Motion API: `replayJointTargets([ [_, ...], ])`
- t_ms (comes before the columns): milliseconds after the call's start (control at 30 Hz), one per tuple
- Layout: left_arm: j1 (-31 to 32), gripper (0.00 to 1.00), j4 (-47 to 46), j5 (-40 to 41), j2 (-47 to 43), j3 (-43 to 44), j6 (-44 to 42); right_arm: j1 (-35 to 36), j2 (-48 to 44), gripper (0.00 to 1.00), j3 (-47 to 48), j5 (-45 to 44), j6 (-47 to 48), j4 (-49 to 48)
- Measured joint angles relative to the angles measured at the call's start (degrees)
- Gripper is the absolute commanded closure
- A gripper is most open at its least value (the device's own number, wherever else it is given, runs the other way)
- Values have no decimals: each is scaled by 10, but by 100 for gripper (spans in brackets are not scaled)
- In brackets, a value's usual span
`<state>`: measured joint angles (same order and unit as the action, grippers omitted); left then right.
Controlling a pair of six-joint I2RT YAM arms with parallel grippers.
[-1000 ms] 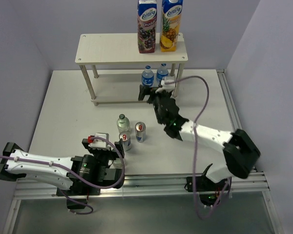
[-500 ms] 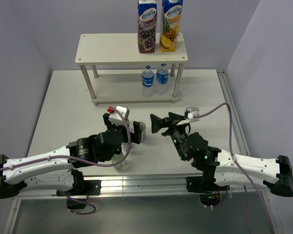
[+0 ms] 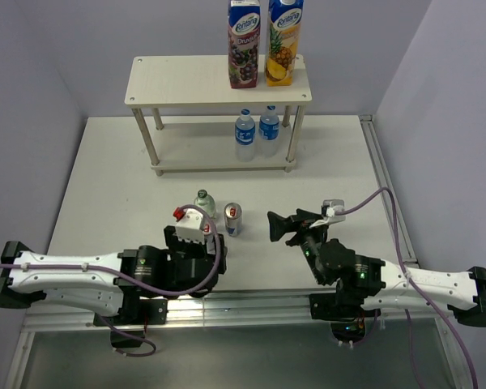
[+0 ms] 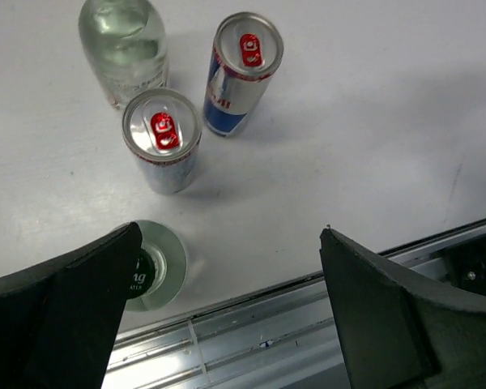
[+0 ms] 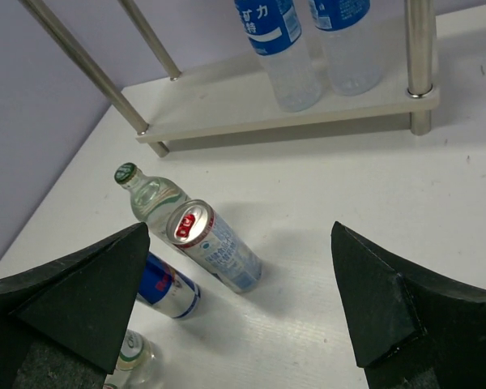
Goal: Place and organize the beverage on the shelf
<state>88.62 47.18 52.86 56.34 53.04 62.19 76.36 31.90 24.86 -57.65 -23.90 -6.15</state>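
Left claw (image 4: 227, 243) gapes wide above the cans (image 4: 162, 138) and glass bottles (image 4: 125, 44). Right claw (image 5: 240, 235) gapes too; water bottles (image 3: 245, 134) stand on the shelf's (image 3: 186, 81) lower board.

Lighting: bright, even, diffuse. Shadows: soft, faint, on white table (image 3: 105, 178). Glare: mild sheen on can (image 4: 160, 130) lid. Fingers (image 4: 57, 316): dark, featureless, wrist-view lower corners.
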Motion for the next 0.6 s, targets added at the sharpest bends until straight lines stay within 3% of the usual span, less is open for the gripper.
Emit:
replayJointTargets([
  [300,71,1,223,61,108,68,256,2,-38,0,-16,-4,-22,45],
  [600,99,1,282,71,106,68,334,3,-54,0,-21,-8,-42,82],
])
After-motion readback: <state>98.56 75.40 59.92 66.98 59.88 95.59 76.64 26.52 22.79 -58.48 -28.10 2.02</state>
